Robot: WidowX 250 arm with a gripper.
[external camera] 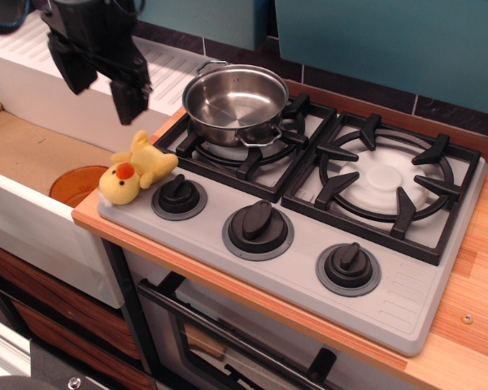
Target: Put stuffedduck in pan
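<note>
The fuzzy yellow duck (pixel 137 171) lies at the stove's (pixel 309 268) front-left corner, beside a black knob (pixel 180 195). Open air separates it from the black claw (pixel 102 81) above, fingers spread wide, holding nothing. Farther back, the shiny round steel pan (pixel 234 101) sits on the left burner grate (pixel 252 146).
</note>
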